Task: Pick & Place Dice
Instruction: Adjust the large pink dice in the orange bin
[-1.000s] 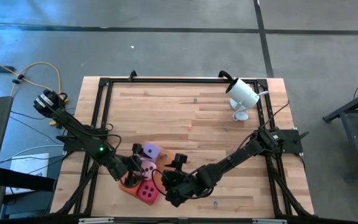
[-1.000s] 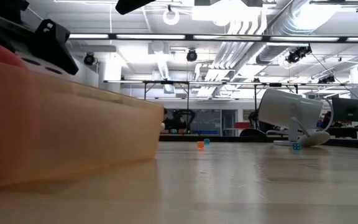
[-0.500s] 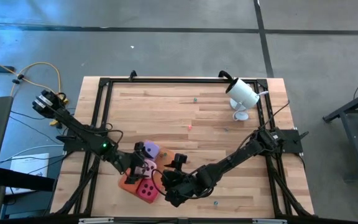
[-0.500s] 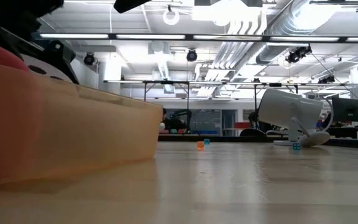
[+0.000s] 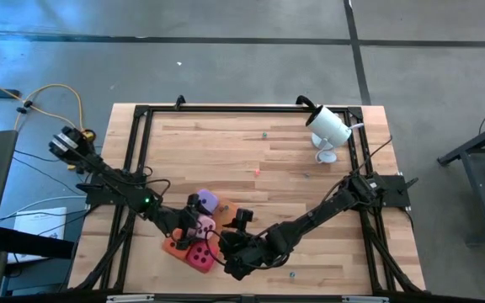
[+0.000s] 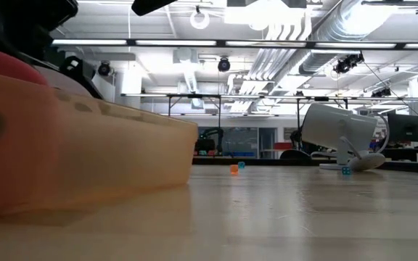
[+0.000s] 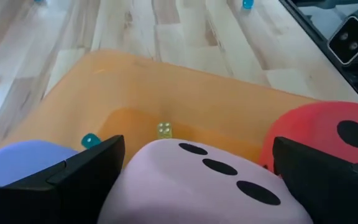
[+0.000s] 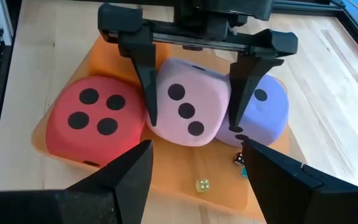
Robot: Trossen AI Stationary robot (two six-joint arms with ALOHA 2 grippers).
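Note:
The flat orange tray point(image 5: 175, 247) lies near the table's near edge. It holds the magenta die point(image 8: 95, 121), the light pink die point(image 8: 188, 102) and the purple die point(image 8: 267, 104) in a row. The orange die is at the tray's left. My left gripper point(image 8: 192, 124) reaches in from the table's left and is open around the pink die point(image 7: 210, 180), with the purple die point(image 7: 17, 163) and the magenta die point(image 7: 337, 134) just outside its fingers. My right gripper point(image 8: 196, 149) hangs open at the tray's right side point(image 5: 228, 252) and touches nothing. My left gripper straddles the light pink die across two opposite side faces, one finger point(image 8: 146, 87) at the face toward the magenta die and the other point(image 8: 240, 87) at the face toward the purple die point(image 8: 225, 93). The fingers slant down from the table's left. The die sits upright, three pips up; its underside is hidden.
Tiny yellow point(image 7: 164, 129) and teal point(image 7: 91, 140) dice lie on the tray floor. More tiny dice are scattered on the wood point(image 5: 258, 171). A white device on a stand point(image 5: 329, 128) sits at the far right corner. Black rails point(image 5: 137, 160) border the table.
My left gripper has moved down over the tray, between the purple and magenta dice. In the low view the tray's end wall has shifted a little to the right. My right arm has kept still.

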